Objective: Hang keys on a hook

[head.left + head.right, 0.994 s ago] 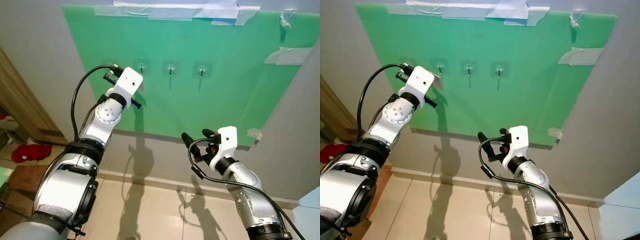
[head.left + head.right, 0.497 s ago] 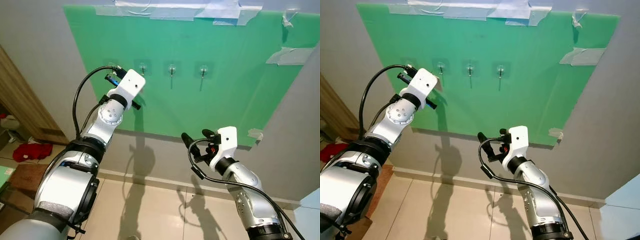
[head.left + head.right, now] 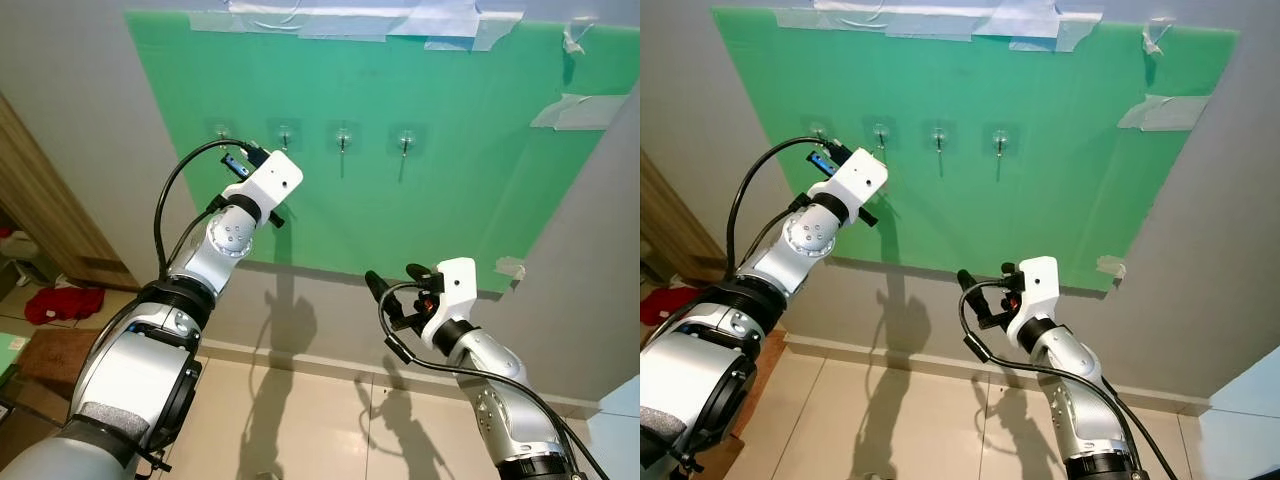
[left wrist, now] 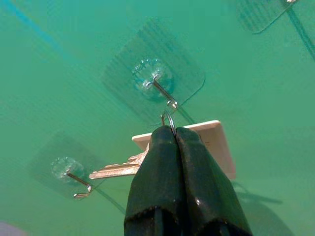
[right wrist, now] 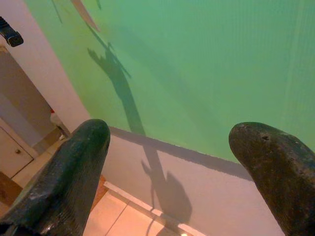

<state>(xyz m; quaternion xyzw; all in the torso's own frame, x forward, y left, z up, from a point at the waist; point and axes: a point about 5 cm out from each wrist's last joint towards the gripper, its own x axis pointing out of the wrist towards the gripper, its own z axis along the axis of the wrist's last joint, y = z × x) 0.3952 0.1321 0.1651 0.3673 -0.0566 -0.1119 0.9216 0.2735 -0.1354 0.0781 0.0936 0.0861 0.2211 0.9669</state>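
My left gripper (image 4: 170, 132) is shut on the metal ring (image 4: 169, 119) of a key bunch. A silver key (image 4: 115, 170) and a tan tag (image 4: 212, 143) hang from the ring. The ring sits just under the tip of a clear stick-on hook (image 4: 158, 84) on the green board (image 3: 450, 200). In the eye views, my left wrist (image 3: 272, 182) is raised against the board below the row of several hooks (image 3: 285, 132), hiding the fingers and keys. My right gripper (image 3: 393, 282) hangs open and empty lower down, away from the hooks.
Another hook (image 4: 74, 175) is mounted beside the one by the ring. A wooden door frame (image 3: 40, 210) stands at the left, with a red cloth (image 3: 60, 303) on the floor by it. Tiled floor (image 3: 300, 400) lies below the wall.
My left arm has moved right and slightly down along the board, uncovering the leftmost hook. The right arm has barely moved.
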